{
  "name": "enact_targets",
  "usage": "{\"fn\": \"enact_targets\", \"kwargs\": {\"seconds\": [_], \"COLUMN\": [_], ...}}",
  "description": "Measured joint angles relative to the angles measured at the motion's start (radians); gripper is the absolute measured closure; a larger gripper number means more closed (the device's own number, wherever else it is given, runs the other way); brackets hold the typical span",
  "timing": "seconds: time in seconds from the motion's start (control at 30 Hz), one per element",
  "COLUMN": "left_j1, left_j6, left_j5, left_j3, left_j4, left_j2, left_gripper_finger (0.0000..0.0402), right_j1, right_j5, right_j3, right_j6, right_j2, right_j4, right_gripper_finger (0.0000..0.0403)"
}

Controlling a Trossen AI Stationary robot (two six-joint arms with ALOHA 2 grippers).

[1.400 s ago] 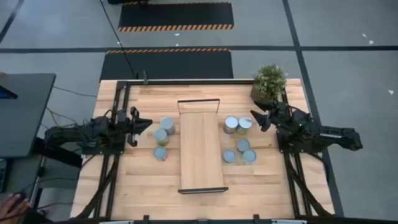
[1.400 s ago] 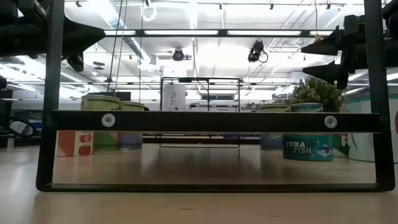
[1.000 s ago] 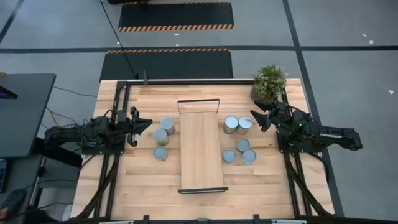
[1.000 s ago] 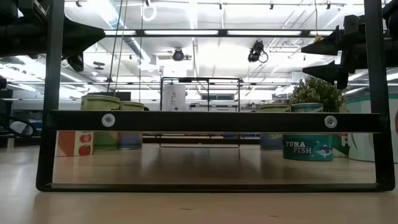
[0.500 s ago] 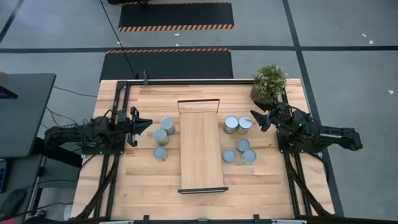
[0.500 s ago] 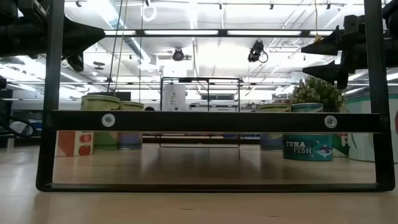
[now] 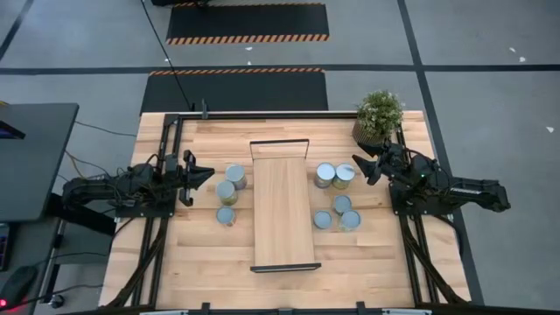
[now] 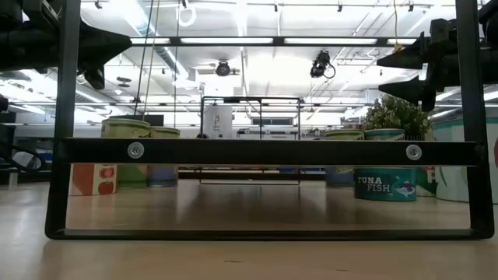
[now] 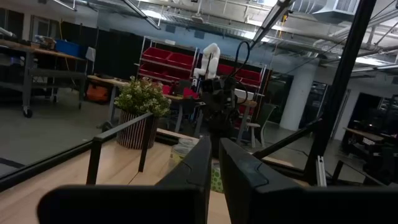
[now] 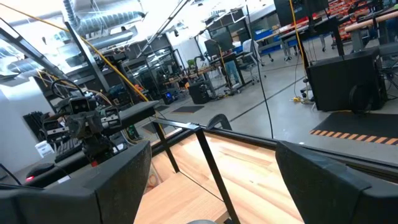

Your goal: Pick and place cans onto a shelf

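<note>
Left tool (image 7: 203, 174) hangs at the table's left side, fingers nearly together; right tool (image 7: 357, 165) at the right side, fingers spread.

The light-wood bench (image 7: 210, 262) stands on a grey floor (image 7: 490, 52) crossed by dark lines. Beyond its far edge lie two black mats (image 7: 248, 22) edged with orange-and-black hazard stripes. A dark desk (image 7: 31, 157) sits off the bench's left side. A potted plant (image 7: 378, 115) occupies the far right corner of the bench. Long ceiling lights (image 8: 233, 40) run over the workshop behind, where red storage racks (image 9: 171, 65) line a far wall.
</note>
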Motion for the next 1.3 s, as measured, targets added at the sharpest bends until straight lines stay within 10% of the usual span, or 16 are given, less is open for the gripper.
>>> {"fn": "enact_targets", "kwargs": {"seconds": [0.8,1.3], "left_j1": [0.000,0.001], "left_j6": [-0.146,-0.166], "left_j5": [-0.017,-0.048], "left_j3": [0.012,0.258], "left_j4": [0.139,-0.218], "left_j2": [0.007,0.397], "left_gripper_finger": [0.0363,0.0329], "right_j1": [0.000,0.000], "right_j5": [0.000,0.000], "right_j3": [0.000,0.000], "right_j6": [0.000,0.000], "right_j2": [0.000,0.000], "right_j4": [0.003,0.003], "right_gripper_finger": [0.0051,0.0051]}}
